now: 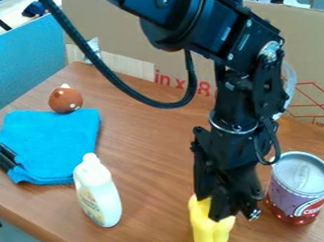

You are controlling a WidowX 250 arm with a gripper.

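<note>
The black two-finger hand (224,210) hangs over the near part of the brown wooden surface (149,163), against the top of a smooth yellow object (210,231), perhaps plastic; whether it is wide, narrow or gripping, I cannot tell. Just beside it stands a silver-topped can (301,188) with a purple-and-red printed label. Across from them are an upright white bottle (99,195) with a printed label, a folded bright-blue cloth (58,141) and a white-spotted reddish-brown ball (65,100). Brown cardboard (128,24) behind bears red print.
</note>
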